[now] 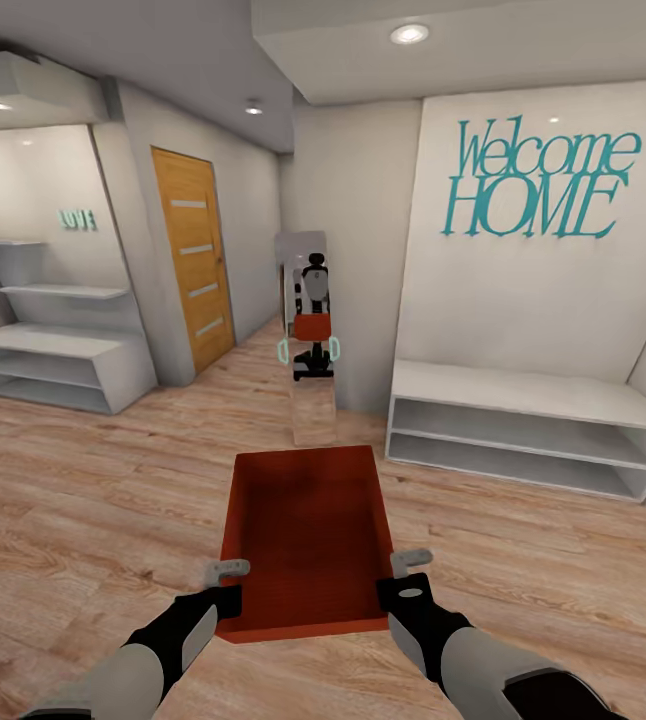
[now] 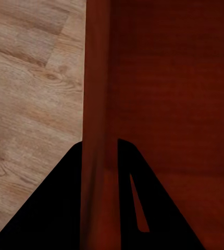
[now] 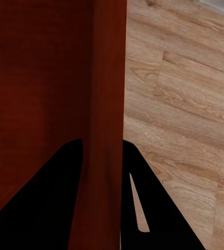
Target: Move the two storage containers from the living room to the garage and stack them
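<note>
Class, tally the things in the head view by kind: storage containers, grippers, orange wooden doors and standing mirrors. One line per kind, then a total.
Storage container: 1
Grippers: 2, left gripper and right gripper
Orange wooden door: 1
Standing mirror: 1
Total: 5

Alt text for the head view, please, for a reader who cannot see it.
Both arms carry a red-orange storage container over a wood-plank floor, the left pincer and right pincer each clamped on a side wall. Ahead stand a mirror reflecting the robot, a Welcome HOME sign and an orange-wood door.
</note>
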Robot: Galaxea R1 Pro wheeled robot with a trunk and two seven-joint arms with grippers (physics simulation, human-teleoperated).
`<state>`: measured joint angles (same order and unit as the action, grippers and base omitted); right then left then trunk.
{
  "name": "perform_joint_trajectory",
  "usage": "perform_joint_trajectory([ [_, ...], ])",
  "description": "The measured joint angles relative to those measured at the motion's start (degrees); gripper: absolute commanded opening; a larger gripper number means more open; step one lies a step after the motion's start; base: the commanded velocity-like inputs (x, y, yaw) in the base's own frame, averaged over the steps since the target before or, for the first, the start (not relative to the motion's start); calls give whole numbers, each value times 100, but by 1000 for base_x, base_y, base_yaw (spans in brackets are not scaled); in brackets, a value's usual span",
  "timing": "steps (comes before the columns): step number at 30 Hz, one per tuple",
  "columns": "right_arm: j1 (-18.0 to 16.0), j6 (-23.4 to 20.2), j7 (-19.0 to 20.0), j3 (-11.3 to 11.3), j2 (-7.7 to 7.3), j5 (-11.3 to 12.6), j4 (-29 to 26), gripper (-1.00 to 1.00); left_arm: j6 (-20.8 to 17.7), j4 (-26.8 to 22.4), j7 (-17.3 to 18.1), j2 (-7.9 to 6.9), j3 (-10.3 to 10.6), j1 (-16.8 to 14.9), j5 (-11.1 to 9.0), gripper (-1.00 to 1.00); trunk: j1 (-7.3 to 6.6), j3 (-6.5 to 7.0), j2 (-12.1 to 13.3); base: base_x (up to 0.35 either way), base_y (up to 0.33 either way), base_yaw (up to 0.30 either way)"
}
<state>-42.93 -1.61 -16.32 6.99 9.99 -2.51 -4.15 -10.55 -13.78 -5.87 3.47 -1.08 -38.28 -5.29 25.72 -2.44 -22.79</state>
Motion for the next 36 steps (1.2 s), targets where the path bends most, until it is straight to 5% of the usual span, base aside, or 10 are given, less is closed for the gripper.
perform_joint_trajectory([
  [27, 0, 0, 0, 0, 1, 1, 2, -100, -1, 0, 0, 0, -1, 1, 2, -100, 0, 0, 0, 321, 0, 215],
  [36, 0, 0, 0, -2, 0, 0, 3, -100, 0, 3, 0, 0, -1, 0, 1, -100, 0, 0, 0, 321, 0, 28],
])
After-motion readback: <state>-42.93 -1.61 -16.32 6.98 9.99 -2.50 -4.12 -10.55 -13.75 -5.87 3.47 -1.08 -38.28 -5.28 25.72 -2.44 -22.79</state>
